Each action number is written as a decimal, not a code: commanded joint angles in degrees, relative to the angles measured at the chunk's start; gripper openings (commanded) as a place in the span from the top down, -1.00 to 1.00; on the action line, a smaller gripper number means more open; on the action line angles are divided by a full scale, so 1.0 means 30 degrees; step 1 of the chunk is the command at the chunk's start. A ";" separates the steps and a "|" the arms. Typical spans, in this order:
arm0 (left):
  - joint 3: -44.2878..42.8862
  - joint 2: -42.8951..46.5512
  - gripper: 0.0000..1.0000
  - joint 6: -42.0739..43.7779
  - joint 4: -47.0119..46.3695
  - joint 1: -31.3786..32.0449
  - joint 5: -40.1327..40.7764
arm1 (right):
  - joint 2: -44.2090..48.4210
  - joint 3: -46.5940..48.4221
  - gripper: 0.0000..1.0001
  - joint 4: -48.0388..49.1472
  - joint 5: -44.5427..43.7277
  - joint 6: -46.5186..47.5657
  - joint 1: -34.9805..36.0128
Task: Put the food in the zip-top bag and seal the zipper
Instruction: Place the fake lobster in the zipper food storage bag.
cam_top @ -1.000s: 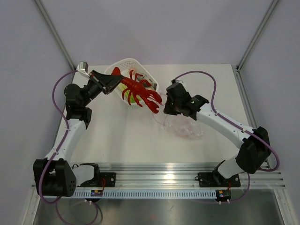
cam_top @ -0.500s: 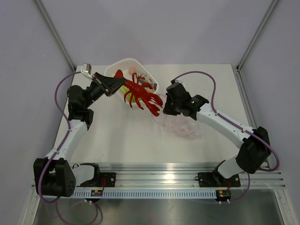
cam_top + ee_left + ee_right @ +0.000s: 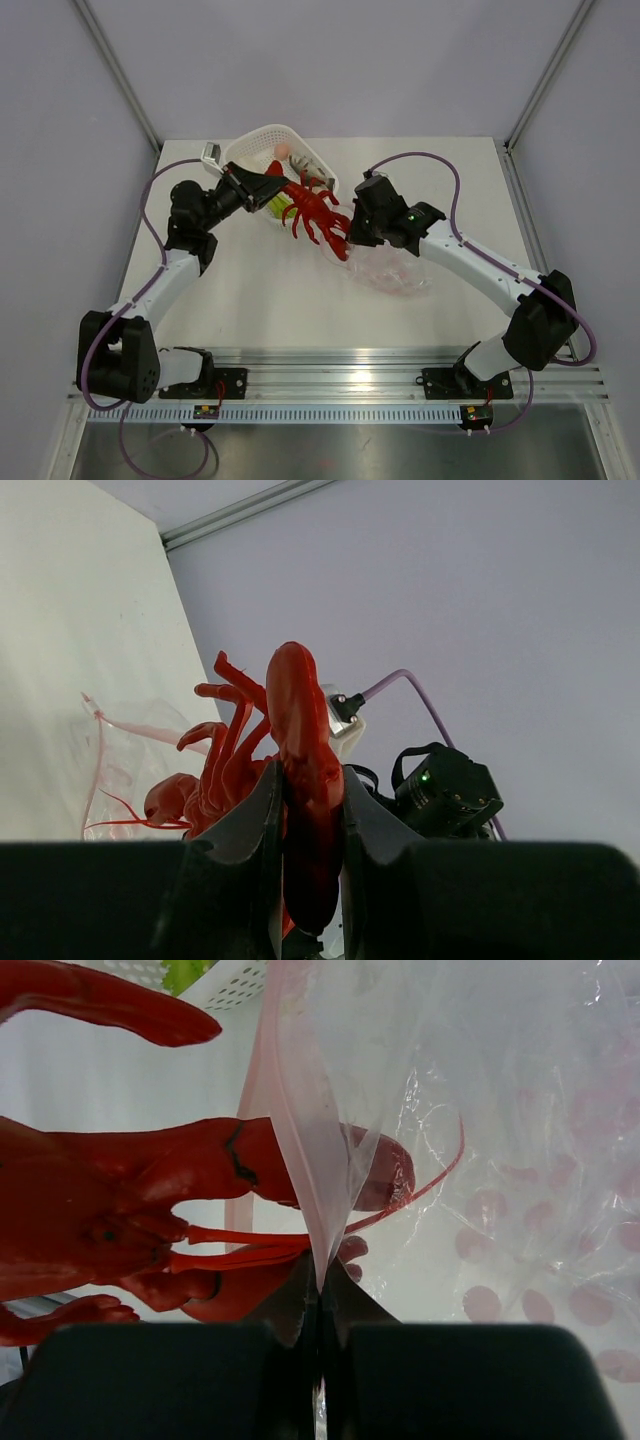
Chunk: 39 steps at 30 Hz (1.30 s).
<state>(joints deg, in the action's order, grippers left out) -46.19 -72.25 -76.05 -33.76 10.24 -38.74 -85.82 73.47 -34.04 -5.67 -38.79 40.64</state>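
My left gripper (image 3: 274,189) is shut on the tail of the red lobster (image 3: 316,212), which it holds in the air, claws pointing at the bag. The left wrist view shows the tail (image 3: 301,742) squeezed between my fingers. My right gripper (image 3: 352,236) is shut on the mouth edge of the clear zip-top bag (image 3: 396,270) and lifts it open. In the right wrist view the lobster (image 3: 110,1210) is at the mouth, with one claw tip behind the plastic (image 3: 480,1110). The pink zipper (image 3: 252,1110) runs up from my gripper (image 3: 320,1278).
The white perforated basket (image 3: 262,136) stands at the back, behind the lobster. It holds a green leafy piece (image 3: 273,205), a small peach piece (image 3: 283,150) and a grey fish (image 3: 308,164). The bag's body lies crumpled on the table, right of centre.
My left arm has swung right and down, carrying the lobster away from the basket until its claws reach the bag's mouth. My right gripper has kept its hold on the bag's edge.
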 commanded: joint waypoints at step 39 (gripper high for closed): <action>0.0721 -0.2987 1.00 -0.0665 -0.4421 0.2563 0.1635 | 0.0043 0.2081 1.00 0.1709 0.2037 -0.0050 -0.0130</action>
<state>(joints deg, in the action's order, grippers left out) -43.46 -81.45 -76.62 -43.16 16.95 -32.14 -88.14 77.45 -33.39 -0.32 -38.85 39.75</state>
